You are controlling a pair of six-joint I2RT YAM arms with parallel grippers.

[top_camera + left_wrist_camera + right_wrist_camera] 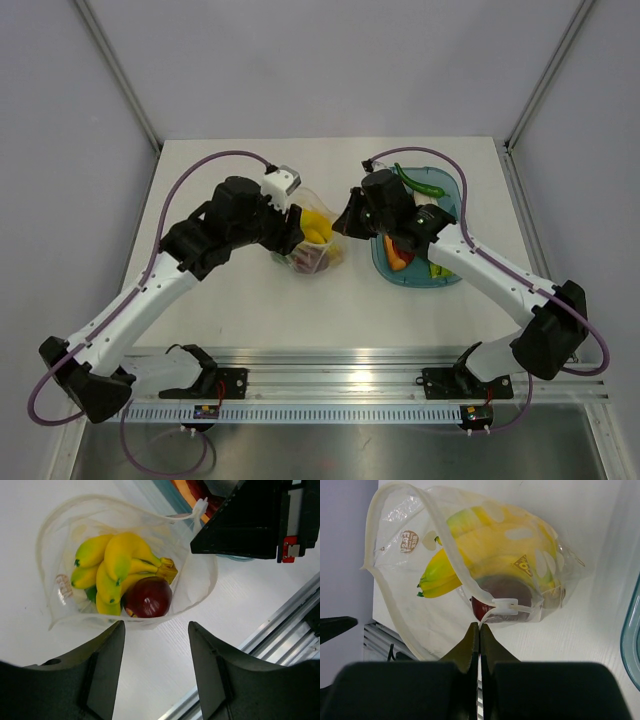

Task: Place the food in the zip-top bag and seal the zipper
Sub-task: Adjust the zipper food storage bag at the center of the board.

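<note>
The clear zip-top bag [305, 262] stands open mid-table and holds the yellow banana bunch [117, 562], the dark red apple [148, 596] and a green piece [91, 593]. My right gripper [480, 628] is shut on the zipper strip [443, 540] at the bag's mouth, just below its white slider [506, 603]. In the top view it [344, 226] is at the bag's right side. My left gripper [156, 652] is open and empty, its jaws just short of the bag's near edge [100, 622]. More food lies in the teal tray [455, 200]: a green pepper [420, 182] and an orange piece [397, 255].
The tray's rim shows at the right edge of the right wrist view [632, 640]. An aluminium rail [330, 385] runs along the table's near edge. Grey walls and frame posts [115, 70] enclose the back and sides.
</note>
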